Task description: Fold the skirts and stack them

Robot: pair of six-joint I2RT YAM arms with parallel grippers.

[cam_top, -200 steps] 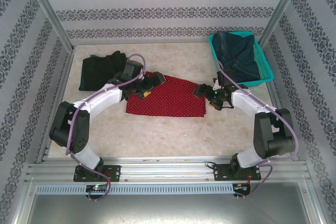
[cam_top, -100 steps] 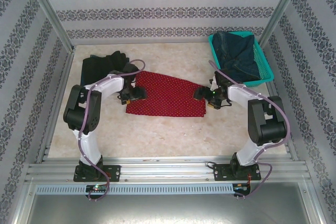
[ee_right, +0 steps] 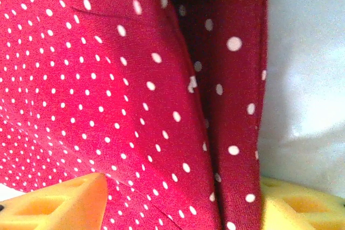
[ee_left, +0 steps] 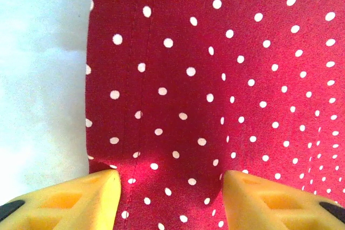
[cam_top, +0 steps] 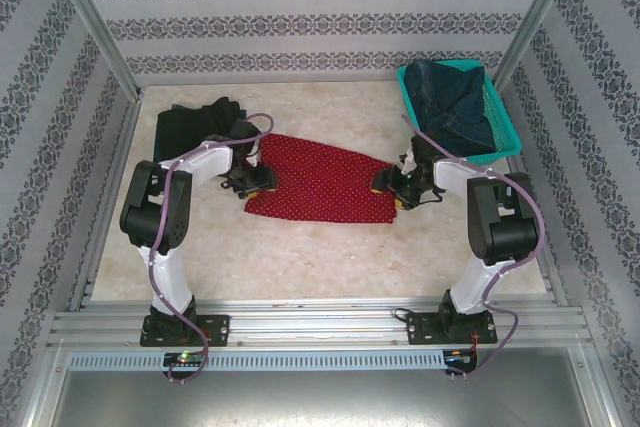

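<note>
Pale worktop (cam_top: 320, 257) centre | red dotted skirt (cam_top: 320, 185) spread | left fingers (ee_left: 81, 197) parted astride one edge | right fingers (ee_right: 59, 203) parted astride opposite edge

Patterned wallpaper walls (cam_top: 320, 22), pale marbled tabletop (cam_top: 300, 257), aluminium frame rails (cam_top: 320, 327).

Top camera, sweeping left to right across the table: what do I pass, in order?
black skirt → left gripper → red dotted skirt → right gripper → teal basket holding a denim skirt
</note>
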